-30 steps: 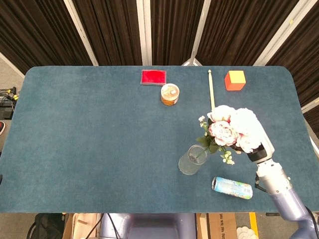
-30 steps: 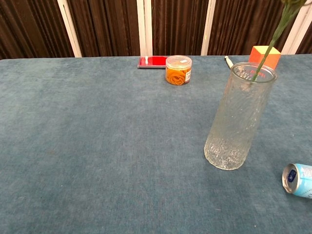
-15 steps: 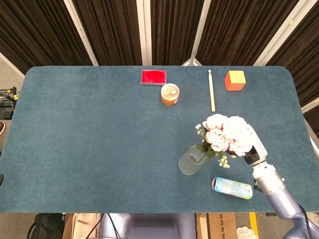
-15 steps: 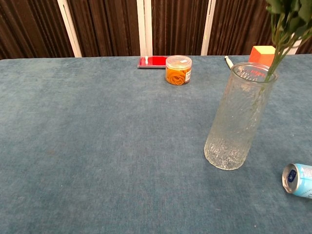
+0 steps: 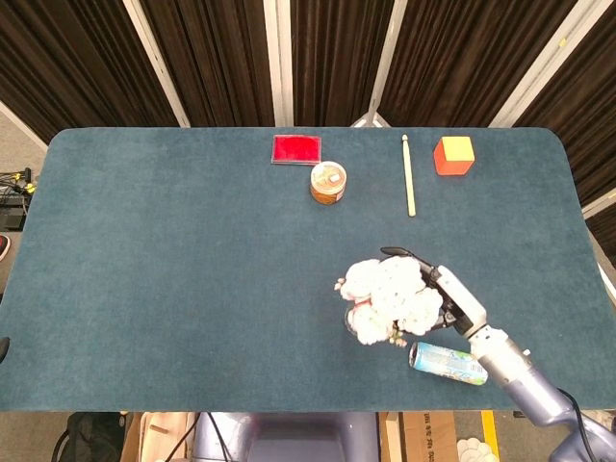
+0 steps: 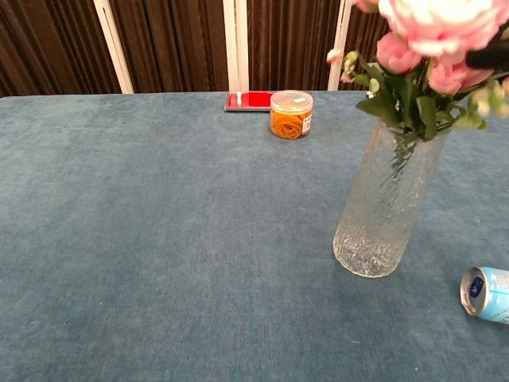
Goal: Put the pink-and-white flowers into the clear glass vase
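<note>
The pink-and-white flowers [image 5: 388, 296] stand with their stems down inside the clear glass vase [image 6: 387, 207], and the blooms [image 6: 433, 28] and green leaves spread above its rim. In the head view the blooms hide almost all of the vase. My right hand [image 5: 452, 300] reaches in from the lower right and holds the bunch at its right side, dark fingers curling round the blooms. In the chest view only a dark fingertip [image 6: 487, 57] shows at the right edge. Of my left hand only a dark fingertip appears, at the left edge of the head view.
A blue drink can [image 5: 448, 363] lies on its side just right of the vase, close under my right forearm. At the back stand an orange jar [image 5: 328, 182], a red card [image 5: 296, 149], a wooden stick [image 5: 408, 174] and an orange-and-yellow cube [image 5: 454, 155].
My right hand has moved left and down with the flowers. The stems have slid deep into the vase, and the blooms now sit over its rim.
</note>
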`<action>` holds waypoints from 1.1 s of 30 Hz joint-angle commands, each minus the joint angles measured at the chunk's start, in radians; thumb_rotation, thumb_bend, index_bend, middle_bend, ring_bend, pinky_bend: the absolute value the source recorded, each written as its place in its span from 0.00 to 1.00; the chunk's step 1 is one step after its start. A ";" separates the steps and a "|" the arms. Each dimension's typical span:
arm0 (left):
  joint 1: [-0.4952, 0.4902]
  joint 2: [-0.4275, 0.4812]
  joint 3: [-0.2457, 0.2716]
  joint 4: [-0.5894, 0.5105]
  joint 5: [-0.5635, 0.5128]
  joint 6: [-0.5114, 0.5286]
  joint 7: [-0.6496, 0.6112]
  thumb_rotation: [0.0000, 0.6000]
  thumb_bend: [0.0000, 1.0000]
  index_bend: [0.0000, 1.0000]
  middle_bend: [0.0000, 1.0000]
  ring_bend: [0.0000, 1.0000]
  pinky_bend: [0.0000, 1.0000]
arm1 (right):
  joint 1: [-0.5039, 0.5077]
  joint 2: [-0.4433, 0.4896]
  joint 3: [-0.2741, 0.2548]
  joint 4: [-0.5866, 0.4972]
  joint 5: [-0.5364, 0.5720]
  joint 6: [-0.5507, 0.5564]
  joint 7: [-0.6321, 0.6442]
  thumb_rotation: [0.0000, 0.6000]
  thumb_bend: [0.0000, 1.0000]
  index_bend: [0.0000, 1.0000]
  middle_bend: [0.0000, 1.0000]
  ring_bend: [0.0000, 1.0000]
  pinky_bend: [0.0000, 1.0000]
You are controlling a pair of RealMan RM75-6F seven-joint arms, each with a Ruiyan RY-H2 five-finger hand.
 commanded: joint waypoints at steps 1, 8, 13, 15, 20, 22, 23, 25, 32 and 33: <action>0.000 0.001 -0.001 0.000 -0.001 0.000 -0.002 1.00 0.35 0.14 0.00 0.00 0.11 | 0.016 0.038 -0.021 0.012 -0.022 0.008 0.007 1.00 0.12 0.20 0.07 0.07 0.00; 0.001 0.004 -0.002 0.000 -0.004 0.001 -0.013 1.00 0.35 0.14 0.00 0.00 0.11 | -0.011 0.200 -0.044 0.043 -0.050 0.089 0.014 1.00 0.11 0.14 0.04 0.04 0.00; 0.000 0.005 -0.002 0.000 -0.003 0.000 -0.017 1.00 0.35 0.14 0.00 0.00 0.11 | -0.070 0.316 -0.072 0.138 -0.054 0.203 0.102 1.00 0.11 0.12 0.04 0.04 0.00; 0.000 0.004 -0.001 -0.001 0.000 -0.001 -0.016 1.00 0.35 0.14 0.00 0.00 0.11 | -0.110 0.315 -0.059 0.173 0.022 0.267 0.068 1.00 0.11 0.12 0.04 0.05 0.00; 0.002 0.001 0.001 -0.002 0.004 0.003 -0.013 1.00 0.35 0.14 0.00 0.00 0.11 | -0.188 0.255 -0.030 0.200 0.189 0.407 -0.204 1.00 0.11 0.14 0.05 0.07 0.00; 0.001 0.001 0.001 -0.003 0.003 0.001 -0.010 1.00 0.35 0.14 0.00 0.00 0.11 | -0.217 0.197 -0.039 0.204 0.208 0.484 -0.452 1.00 0.11 0.15 0.06 0.08 0.00; 0.001 0.000 0.002 -0.003 0.004 0.001 -0.009 1.00 0.35 0.14 0.00 0.00 0.11 | -0.227 0.177 -0.047 0.210 0.201 0.511 -0.540 1.00 0.11 0.15 0.07 0.08 0.00; 0.000 0.000 0.003 -0.004 0.007 0.002 -0.007 1.00 0.35 0.14 0.00 0.00 0.11 | -0.259 0.103 -0.072 0.229 0.168 0.598 -0.768 1.00 0.11 0.15 0.07 0.08 0.00; 0.001 0.004 0.000 -0.001 0.000 0.000 -0.021 1.00 0.35 0.14 0.00 0.00 0.11 | -0.345 -0.045 -0.192 0.298 0.019 0.722 -1.123 1.00 0.11 0.14 0.07 0.07 0.00; 0.000 0.006 0.000 -0.001 -0.001 -0.002 -0.025 1.00 0.35 0.14 0.00 0.00 0.11 | -0.353 -0.050 -0.212 0.298 0.001 0.716 -1.152 1.00 0.11 0.14 0.06 0.07 0.00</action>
